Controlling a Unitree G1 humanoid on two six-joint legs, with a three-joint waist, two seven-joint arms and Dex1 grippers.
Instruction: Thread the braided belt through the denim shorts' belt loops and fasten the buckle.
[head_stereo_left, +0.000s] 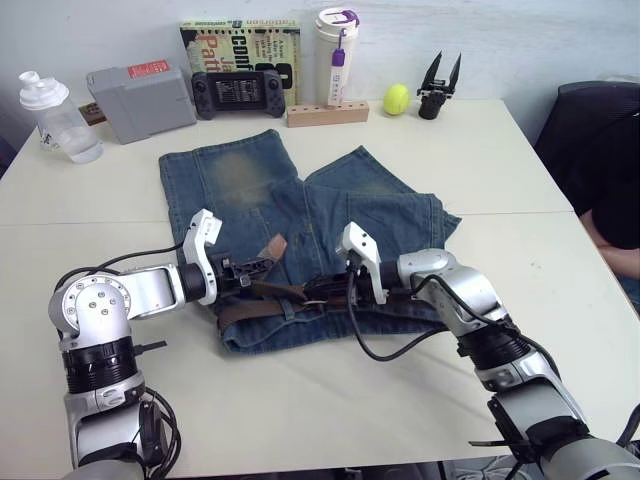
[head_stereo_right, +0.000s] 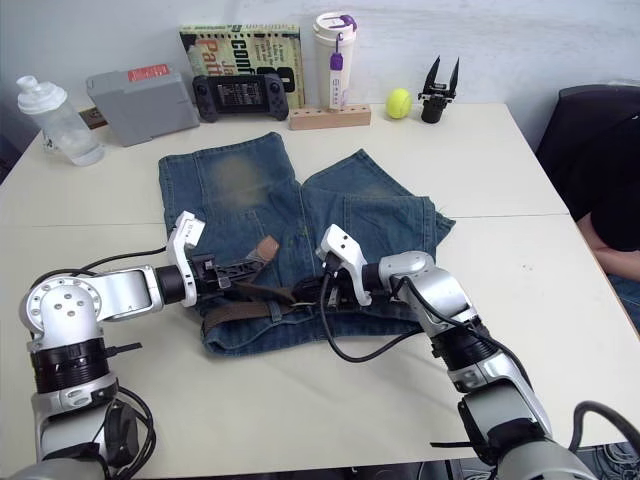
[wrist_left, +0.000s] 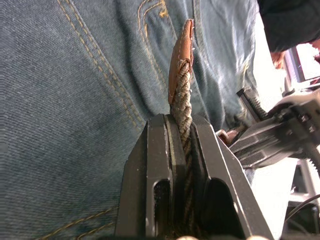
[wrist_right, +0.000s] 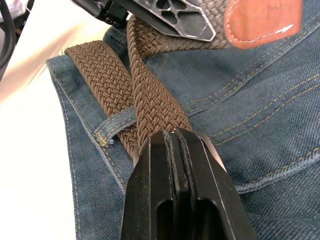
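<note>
braided belt: the braided belt (wrist_right: 150, 107) lies along the waistband of the denim shorts (head_stereo_left: 250, 190), running between the two claws. One run passes under a belt loop (wrist_right: 112, 127) just ahead of the right gripper's tips, while a second run crosses over it.

belt tip: the tan leather end piece (wrist_left: 181, 55) sticks out just beyond the left gripper's tips, raised off the denim and pointing toward the shorts' legs.

buckle: some metal shows between the two claws near the shorts' centre front, and that looks to be the buckle.

left gripper: the left gripper (wrist_left: 181, 131) is clamped narrow on the belt just behind the leather tip, strap pinched between both fingers.

right gripper: the right gripper (wrist_right: 175, 137) is closed tight on the belt, right where the strap leaves the belt loop.

done: at least one loop on the near waistband carries the belt, and most of the strap already sits along the waistband.

left: the end has already gone through the buckle, but judging by the free tip held up in the air, fastening looks unfinished. Loops hidden under the arms cannot be checked.

surroundings: the shorts lie flat on a white table (head_stereo_left: 480, 170), well apart from a book, bottles and a yellow ball (head_stereo_left: 396, 98) along the far edge.
</note>
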